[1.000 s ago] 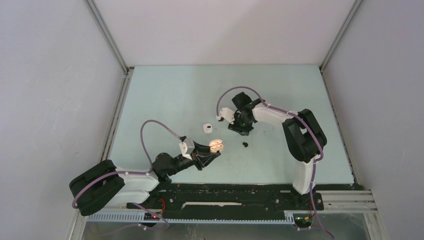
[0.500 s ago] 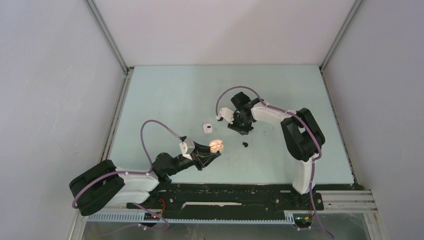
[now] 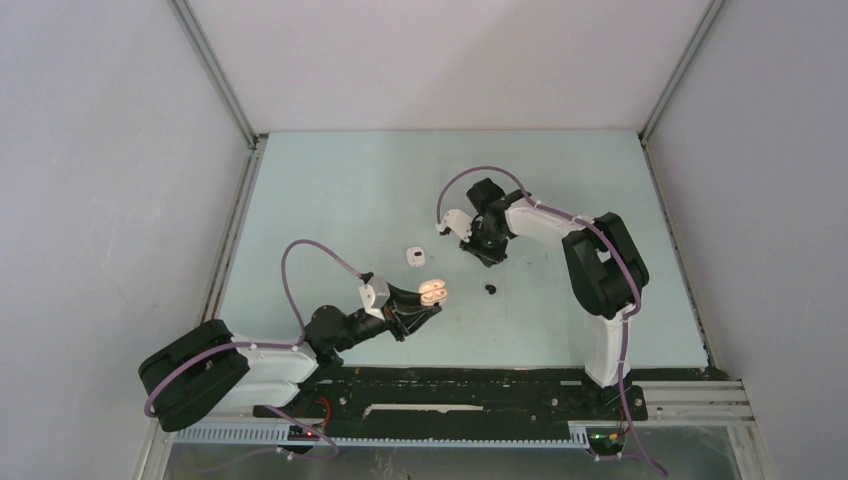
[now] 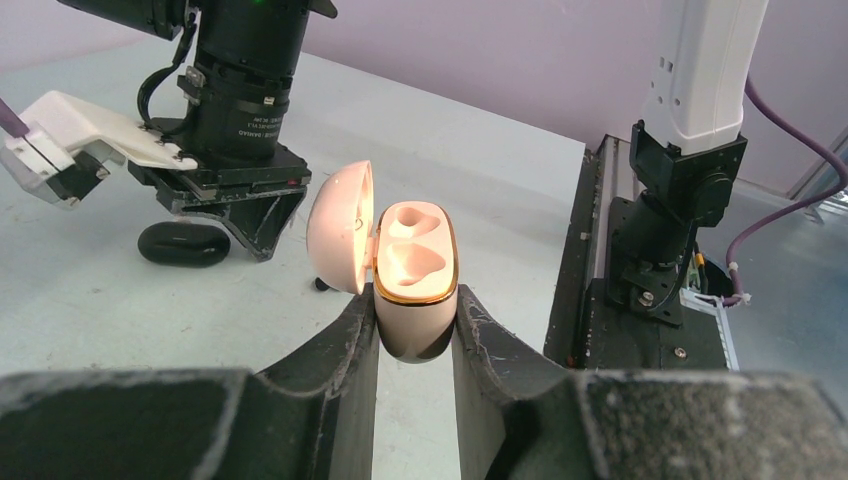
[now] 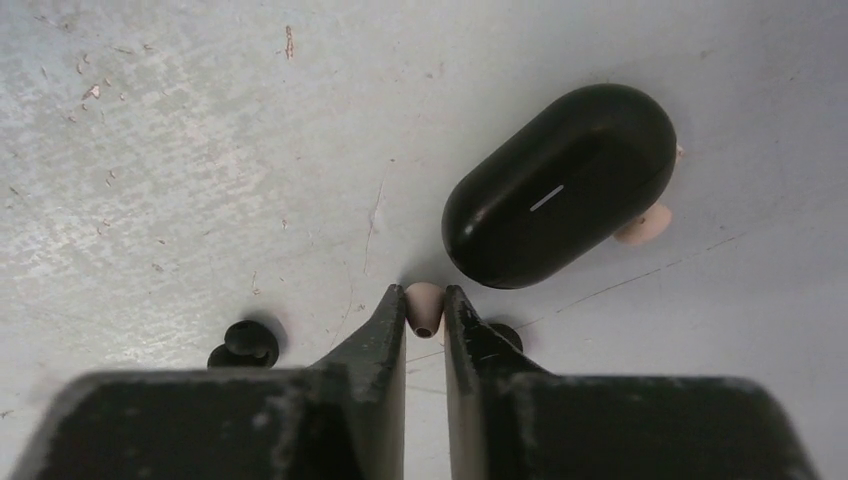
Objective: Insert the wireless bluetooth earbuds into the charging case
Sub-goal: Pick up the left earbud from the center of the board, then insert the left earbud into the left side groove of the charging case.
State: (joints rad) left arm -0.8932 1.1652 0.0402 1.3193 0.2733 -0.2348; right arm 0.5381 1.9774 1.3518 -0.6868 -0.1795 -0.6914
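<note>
My left gripper is shut on an open pale pink charging case with a gold rim. It holds the case upright with the lid swung left and both wells empty; the case also shows in the top view. My right gripper is shut on a tiny beige earbud, low over the table beside a closed black case. A second beige earbud peeks out from behind the black case. In the top view the right gripper is behind and to the right of the held case.
A black earbud lies left of my right fingers, and another is half hidden behind the right finger. One black bud shows in the top view. A small white case lies behind the left gripper.
My right gripper has shifted slightly back and to the right and turned a little. The left arm and the open case have not moved.
</note>
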